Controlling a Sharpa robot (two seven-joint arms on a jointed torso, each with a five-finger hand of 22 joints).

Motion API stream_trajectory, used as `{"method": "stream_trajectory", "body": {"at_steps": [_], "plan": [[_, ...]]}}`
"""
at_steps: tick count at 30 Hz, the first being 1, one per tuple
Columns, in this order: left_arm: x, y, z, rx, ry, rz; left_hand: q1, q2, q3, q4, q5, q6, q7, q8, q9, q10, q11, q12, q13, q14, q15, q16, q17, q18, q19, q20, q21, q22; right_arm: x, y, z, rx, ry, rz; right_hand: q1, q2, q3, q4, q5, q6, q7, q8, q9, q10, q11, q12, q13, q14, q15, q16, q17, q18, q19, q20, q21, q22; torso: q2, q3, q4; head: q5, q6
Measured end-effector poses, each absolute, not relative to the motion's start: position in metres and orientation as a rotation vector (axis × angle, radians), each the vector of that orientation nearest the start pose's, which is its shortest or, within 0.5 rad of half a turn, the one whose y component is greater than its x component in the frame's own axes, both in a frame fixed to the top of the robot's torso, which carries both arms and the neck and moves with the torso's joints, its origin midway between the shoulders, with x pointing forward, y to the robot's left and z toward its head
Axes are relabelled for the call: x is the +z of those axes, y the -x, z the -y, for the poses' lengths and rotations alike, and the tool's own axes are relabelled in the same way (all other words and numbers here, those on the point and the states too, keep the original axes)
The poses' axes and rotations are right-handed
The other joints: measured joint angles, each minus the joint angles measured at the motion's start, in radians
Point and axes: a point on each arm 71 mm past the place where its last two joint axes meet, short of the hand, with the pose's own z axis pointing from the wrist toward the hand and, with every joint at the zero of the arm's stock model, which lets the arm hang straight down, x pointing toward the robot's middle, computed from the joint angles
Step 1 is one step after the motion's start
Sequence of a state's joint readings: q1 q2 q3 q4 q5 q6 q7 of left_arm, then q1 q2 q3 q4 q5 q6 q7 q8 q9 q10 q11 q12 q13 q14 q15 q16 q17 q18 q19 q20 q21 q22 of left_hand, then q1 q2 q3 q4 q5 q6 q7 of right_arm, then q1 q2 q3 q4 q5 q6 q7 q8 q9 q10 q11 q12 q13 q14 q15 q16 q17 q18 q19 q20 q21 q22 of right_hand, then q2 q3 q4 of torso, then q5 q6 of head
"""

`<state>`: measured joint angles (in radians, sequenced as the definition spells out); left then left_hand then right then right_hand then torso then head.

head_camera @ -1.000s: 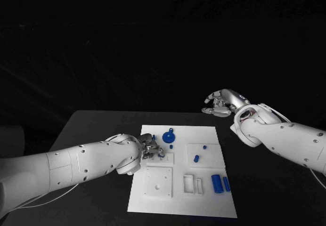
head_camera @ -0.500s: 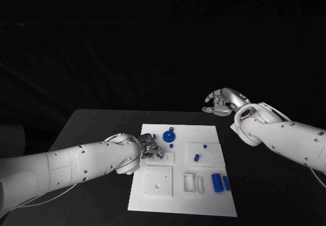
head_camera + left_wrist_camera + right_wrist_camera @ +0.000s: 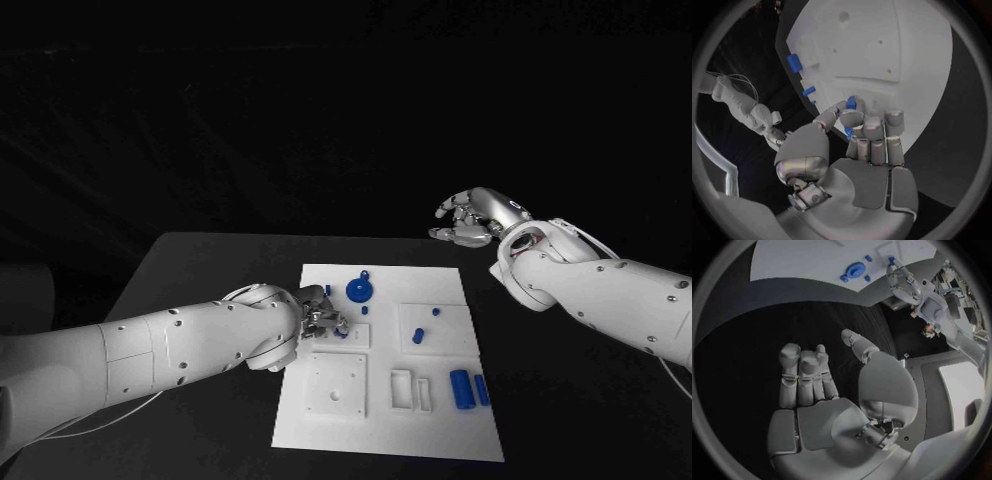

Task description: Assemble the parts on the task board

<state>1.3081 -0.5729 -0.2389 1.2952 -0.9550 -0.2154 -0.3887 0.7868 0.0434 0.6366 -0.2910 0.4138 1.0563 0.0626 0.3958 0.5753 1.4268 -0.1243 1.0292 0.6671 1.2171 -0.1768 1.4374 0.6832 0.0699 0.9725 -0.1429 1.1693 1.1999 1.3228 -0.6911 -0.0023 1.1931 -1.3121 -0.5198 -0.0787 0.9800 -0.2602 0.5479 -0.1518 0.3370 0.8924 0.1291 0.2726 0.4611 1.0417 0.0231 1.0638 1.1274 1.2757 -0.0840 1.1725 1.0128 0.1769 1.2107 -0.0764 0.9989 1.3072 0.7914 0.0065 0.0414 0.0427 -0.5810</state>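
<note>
Blue part [image 3: 851, 103] pinched in left hand [image 3: 320, 316] fingertips.

Black tabletop [image 3: 202, 270], white task board [image 3: 387, 420] lying mid-tabletop, long side running from the near edge to the far edge.

Left robot hand [image 3: 320, 318] low over the board's left edge, fingers curled in at a small blue part [image 3: 336, 322]; grip itself too small to confirm.

Right robot hand [image 3: 473, 217] raised past the board's far right corner, well apart from it, fingers curled, nothing seen in them.

On the board: round blue part [image 3: 359, 292] near the far edge; small blue pegs [image 3: 417, 335] mid-board; two blue pieces [image 3: 469, 389] lying by the right edge; white square plate [image 3: 339, 386] toward the near left.
</note>
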Motion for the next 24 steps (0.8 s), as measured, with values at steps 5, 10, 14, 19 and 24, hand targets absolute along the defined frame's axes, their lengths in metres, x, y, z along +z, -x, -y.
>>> {"method": "stream_trajectory", "body": {"at_steps": [5, 10, 14, 19, 24], "plan": [[-0.2345, -0.5172, -0.1504, -0.519, 0.283, -2.087, -0.012, 0.000, 0.000, 0.000, -0.016, 0.000, 0.000, -0.001, 0.051, -0.001, 0.001, 0.005, -0.002, 0.000, 0.000, 0.004, -0.003, 0.000, 0.000, 0.000, 0.000, 0.001, -0.1110, -0.5675, 0.2311, 0.551, -0.103, -1.354, 0.001, 0.001, 0.000, 0.000, 0.003, 0.001, 0.001, 0.000, 0.000, 0.000, 0.000, 0.000, 0.000, 0.000, 0.000, 0.000, 0.000, 0.000, 0.000, 0.000, 0.000, 0.000, 0.000, 0.0001, -0.0001, -0.001, 0.001], [-0.2358, -0.5163, -0.1492, -0.520, 0.276, -2.094, -0.012, 0.000, 0.003, 0.003, -0.031, 0.000, 0.000, -0.002, 0.114, -0.001, 0.001, 0.005, -0.004, 0.000, 0.000, 0.004, -0.005, 0.000, 0.000, 0.000, 0.000, 0.001, -0.1110, -0.5675, 0.2305, 0.552, -0.102, -1.355, 0.001, 0.001, -0.003, 0.003, 0.006, 0.001, 0.001, 0.000, 0.000, 0.000, 0.000, 0.000, -0.001, 0.000, 0.000, -0.004, 0.000, 0.000, 0.000, 0.000, 0.000, 0.001, 0.000, 0.0001, -0.0007, 0.000, 0.002], [-0.2358, -0.5162, -0.1489, -0.519, 0.271, -2.097, -0.012, 0.000, 0.006, 0.006, -0.039, 0.000, 0.000, -0.003, 0.127, -0.001, 0.001, 0.009, -0.005, 0.000, 0.000, 0.004, -0.006, 0.000, 0.000, 0.000, 0.000, 0.002, -0.1111, -0.5675, 0.2301, 0.553, -0.102, -1.355, 0.001, 0.001, -0.003, 0.003, 0.012, 0.001, 0.001, 0.000, 0.000, 0.000, 0.000, 0.000, -0.001, 0.000, 0.000, -0.004, 0.000, 0.000, -0.001, 0.002, 0.000, 0.001, 0.000, 0.0001, -0.0007, 0.000, 0.002], [-0.2357, -0.5162, -0.1488, -0.517, 0.264, -2.097, -0.012, 0.000, 0.006, 0.007, -0.039, 0.000, 0.000, 0.001, 0.129, -0.001, 0.001, 0.009, -0.005, 0.000, 0.000, 0.004, -0.006, 0.000, 0.000, 0.000, 0.000, 0.002, -0.1111, -0.5675, 0.2301, 0.553, -0.102, -1.356, 0.001, 0.001, -0.003, 0.003, 0.016, 0.001, 0.001, 0.000, 0.000, 0.000, 0.000, 0.000, -0.003, 0.000, 0.000, -0.004, 0.000, 0.000, -0.001, 0.002, 0.000, 0.001, 0.000, -0.0005, -0.0008, 0.000, 0.000], [-0.2358, -0.5162, -0.1488, -0.516, 0.258, -2.095, -0.016, 0.004, 0.006, 0.007, -0.039, 0.000, 0.000, 0.002, 0.135, -0.001, 0.001, 0.009, -0.006, 0.000, 0.000, 0.008, -0.006, 0.000, 0.000, 0.000, 0.000, 0.002, -0.1111, -0.5674, 0.2297, 0.554, -0.101, -1.356, 0.001, 0.001, -0.005, 0.000, 0.016, 0.001, 0.001, 0.000, 0.000, 0.000, 0.000, 0.000, -0.003, 0.000, 0.000, -0.004, 0.001, 0.000, 0.000, 0.003, 0.000, 0.001, 0.000, -0.0006, -0.0007, 0.000, 0.002]]}}
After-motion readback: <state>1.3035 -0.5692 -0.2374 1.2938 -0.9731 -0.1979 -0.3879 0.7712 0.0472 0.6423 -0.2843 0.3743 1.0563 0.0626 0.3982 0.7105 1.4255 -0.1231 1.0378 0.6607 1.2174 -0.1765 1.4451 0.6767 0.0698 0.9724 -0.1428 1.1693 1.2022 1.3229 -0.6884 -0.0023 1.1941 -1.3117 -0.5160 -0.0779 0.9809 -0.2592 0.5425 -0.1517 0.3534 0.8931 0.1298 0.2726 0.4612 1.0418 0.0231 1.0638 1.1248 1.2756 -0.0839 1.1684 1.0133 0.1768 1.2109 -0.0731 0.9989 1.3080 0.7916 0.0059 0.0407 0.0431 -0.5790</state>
